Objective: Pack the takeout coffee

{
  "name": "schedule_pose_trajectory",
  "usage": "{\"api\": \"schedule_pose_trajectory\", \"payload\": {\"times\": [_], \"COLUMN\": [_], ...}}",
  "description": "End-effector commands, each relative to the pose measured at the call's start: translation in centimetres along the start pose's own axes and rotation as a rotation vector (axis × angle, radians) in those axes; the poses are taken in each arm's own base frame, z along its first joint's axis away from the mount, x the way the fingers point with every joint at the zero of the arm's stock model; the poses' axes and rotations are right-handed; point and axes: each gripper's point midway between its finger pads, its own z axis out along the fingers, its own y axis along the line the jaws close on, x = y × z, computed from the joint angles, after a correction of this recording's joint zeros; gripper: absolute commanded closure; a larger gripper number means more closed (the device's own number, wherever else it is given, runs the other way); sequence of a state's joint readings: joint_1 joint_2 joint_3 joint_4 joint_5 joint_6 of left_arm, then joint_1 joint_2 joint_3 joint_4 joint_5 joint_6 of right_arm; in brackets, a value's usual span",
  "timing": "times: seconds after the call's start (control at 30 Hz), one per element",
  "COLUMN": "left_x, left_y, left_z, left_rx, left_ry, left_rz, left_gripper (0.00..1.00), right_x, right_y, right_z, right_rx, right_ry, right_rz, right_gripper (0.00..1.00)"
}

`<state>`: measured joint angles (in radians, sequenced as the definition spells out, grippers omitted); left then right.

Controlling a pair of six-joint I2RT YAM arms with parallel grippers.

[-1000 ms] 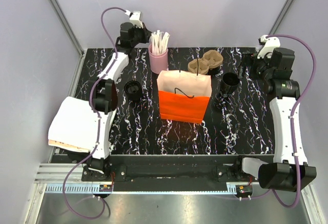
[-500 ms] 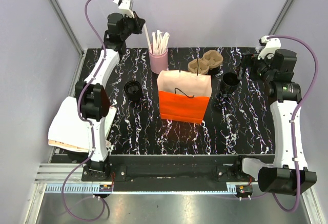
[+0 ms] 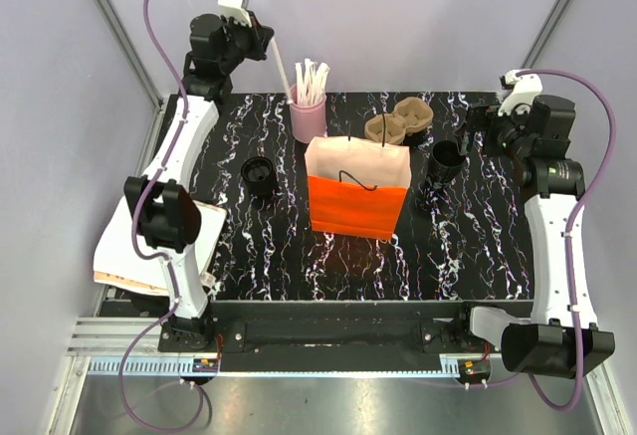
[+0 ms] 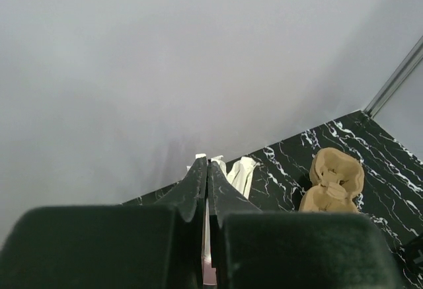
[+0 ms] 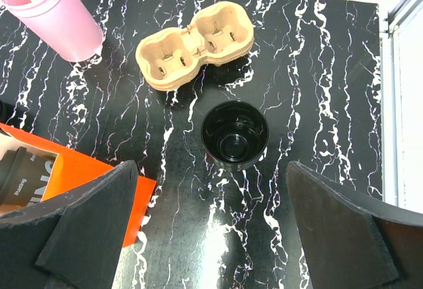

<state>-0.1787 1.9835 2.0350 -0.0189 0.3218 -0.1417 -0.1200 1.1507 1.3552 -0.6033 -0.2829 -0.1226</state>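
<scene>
Risen higher, my left gripper (image 4: 206, 170) pinched a thin white stick (image 3: 281, 72) from the pink plastic cup (image 3: 308, 118), right gripper (image 5: 210, 170) gaping empty; next, I judged, it needed lowering into the orange paper bag (image 3: 358, 208) beside the small black takeout coffee cup (image 5: 16, 170).

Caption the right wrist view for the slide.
Open right gripper above empty black cup, with cardboard cup carrier, pink cup and orange bag nearby.
</scene>
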Motion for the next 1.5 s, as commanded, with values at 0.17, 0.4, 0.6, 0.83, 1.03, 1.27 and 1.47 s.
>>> {"api": "schedule_pose_trajectory", "payload": {"times": [0.17, 0.4, 0.6, 0.83, 1.03, 1.27, 1.47], "left_x": [-8.0, -9.3, -10.4, -11.2, -11.6, -12.6, -13.3], "left_y": [-3.9, -7.0, -10.1, -15.0, -20.2, -25.0, -28.7], "left_z": [-5.8, -8.7, -10.5, -12.1, -13.7, -14.1, -15.1], "left_rx": [0.069, 0.121, 0.185, 0.29, 0.395, 0.492, 0.6], "left_ry": [-0.107, -0.11, -0.117, -0.123, -0.127, -0.161, -0.188], "left_rz": [0.118, 0.154, 0.177, 0.25, 0.314, 0.362, 0.37], "left_gripper": [1.0, 1.0, 1.0, 1.0, 1.0, 1.0, 1.0], "right_x": [-1.0, 0.2, 1.1, 2.2, 2.9, 3.5, 3.8], "right_y": [0.4, 0.5, 0.9, 0.9, 0.9, 0.9, 0.9], "right_z": [0.1, 0.5, 0.7, 1.0, 1.4, 1.4, 1.3], "right_rx": [-0.035, -0.048, -0.07, -0.073, -0.077, -0.079, -0.076], "right_ry": [-0.025, 0.002, 0.01, 0.027, 0.036, 0.046, 0.046], "right_rz": [-0.022, -0.024, -0.018, -0.021, -0.017, -0.013, -0.016], "right_gripper": [0.01, 0.01, 0.01, 0.01, 0.01, 0.01, 0.01]}}
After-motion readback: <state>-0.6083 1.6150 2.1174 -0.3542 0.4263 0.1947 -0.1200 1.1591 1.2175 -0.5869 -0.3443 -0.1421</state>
